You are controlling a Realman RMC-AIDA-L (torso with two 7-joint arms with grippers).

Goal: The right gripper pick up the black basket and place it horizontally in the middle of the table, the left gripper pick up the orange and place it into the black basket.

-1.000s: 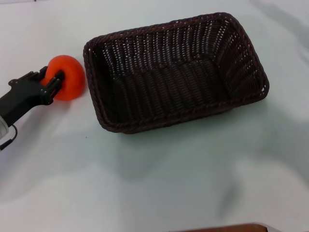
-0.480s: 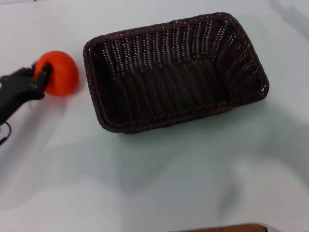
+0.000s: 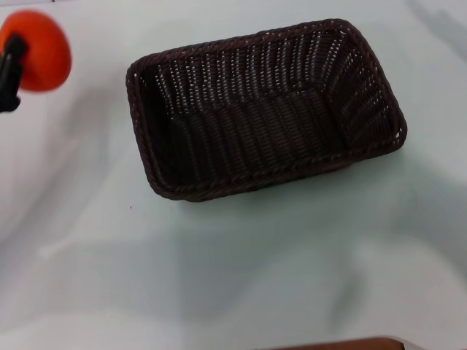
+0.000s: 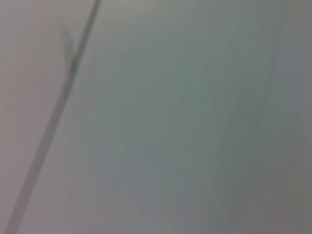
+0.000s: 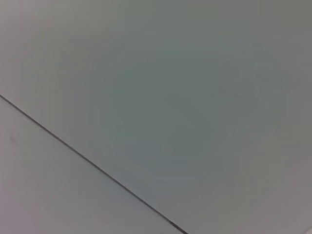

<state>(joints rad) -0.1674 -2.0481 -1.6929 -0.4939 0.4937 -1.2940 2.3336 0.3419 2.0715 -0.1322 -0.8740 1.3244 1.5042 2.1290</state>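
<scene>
The black basket lies lengthwise across the middle of the pale table in the head view, open side up and empty. The orange is at the far left, lifted above the table, held by my left gripper, whose black fingers reach in from the left edge and are shut on it. The orange is well to the left of the basket's left rim. My right gripper is out of view. Both wrist views show only bare table surface with a thin dark line.
A brown edge shows at the bottom of the head view. Soft shadows fall on the table in front of the basket.
My left gripper has lifted the orange off the table and carried it up and to the left in the head view. The basket has not moved.
</scene>
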